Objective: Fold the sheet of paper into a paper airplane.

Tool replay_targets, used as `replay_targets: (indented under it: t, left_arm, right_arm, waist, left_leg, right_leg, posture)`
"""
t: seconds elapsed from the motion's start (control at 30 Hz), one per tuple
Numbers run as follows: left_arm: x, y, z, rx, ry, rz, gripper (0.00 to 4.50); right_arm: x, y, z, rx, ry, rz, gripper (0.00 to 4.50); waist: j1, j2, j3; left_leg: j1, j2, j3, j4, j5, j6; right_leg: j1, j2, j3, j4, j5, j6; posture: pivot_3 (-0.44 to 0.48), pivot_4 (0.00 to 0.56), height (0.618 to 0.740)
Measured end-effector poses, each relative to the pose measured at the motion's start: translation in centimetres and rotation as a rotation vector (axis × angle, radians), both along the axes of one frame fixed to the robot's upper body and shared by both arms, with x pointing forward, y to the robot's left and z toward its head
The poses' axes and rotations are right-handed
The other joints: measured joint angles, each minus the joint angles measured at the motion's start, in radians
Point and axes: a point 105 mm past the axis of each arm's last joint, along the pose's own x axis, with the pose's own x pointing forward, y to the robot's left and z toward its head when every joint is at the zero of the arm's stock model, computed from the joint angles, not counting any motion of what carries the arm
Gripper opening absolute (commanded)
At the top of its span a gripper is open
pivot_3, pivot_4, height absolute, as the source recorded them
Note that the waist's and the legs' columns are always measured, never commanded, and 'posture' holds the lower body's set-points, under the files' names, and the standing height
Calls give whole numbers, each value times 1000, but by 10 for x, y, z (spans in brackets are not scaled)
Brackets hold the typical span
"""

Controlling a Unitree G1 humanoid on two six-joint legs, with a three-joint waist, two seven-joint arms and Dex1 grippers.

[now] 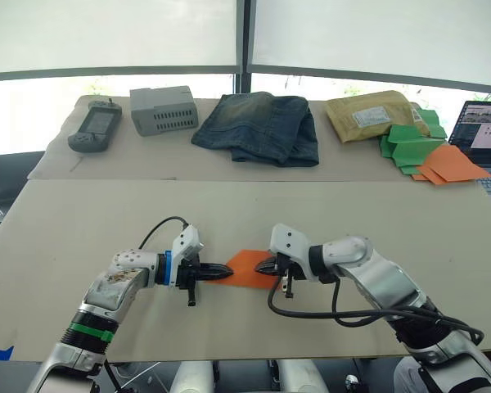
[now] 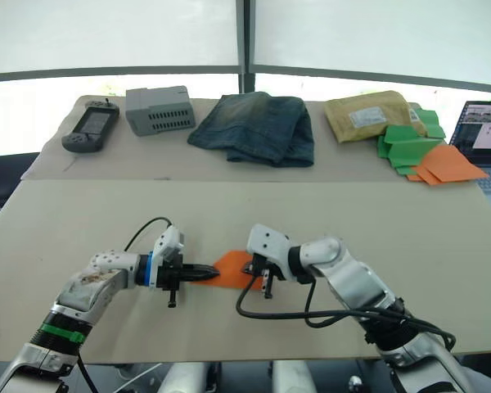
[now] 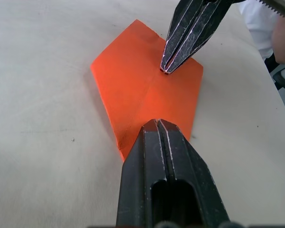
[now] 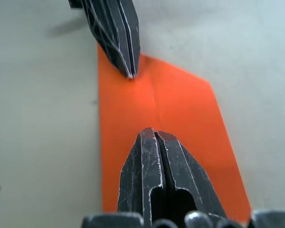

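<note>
Sheet of paper (image 3: 147,90), orange, creased, angular

The sheet of paper (image 3: 147,90) is bright orange — plain, unpatterned. Black fingers (image 3: 164,156) on both grippers. Folded jeans (image 1: 260,127) are faded blue; the piled paper pieces (image 1: 430,147) — green and orange; table (image 1: 65,221) beige.

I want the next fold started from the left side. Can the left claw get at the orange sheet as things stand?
Probably yes. The left claw, shut, already has its tips on the sheet of paper, opposite the right claw, also shut. Bare table surrounds it.
</note>
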Motion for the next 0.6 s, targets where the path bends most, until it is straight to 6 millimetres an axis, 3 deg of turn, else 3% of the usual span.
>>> replay_targets:
  t: [0.6]
  left_arm:
    - [-14,0,-3,-6,28,65,0]
  right_arm:
    - [3,25,-11,83,43,-42,48]
  waist:
    - [-4,1,0]
  left_leg:
    - [1,0,0,0,-1,0]
  right_leg:
    - [1,0,0,1,-1,1]
  posture:
    - [0,150,722]
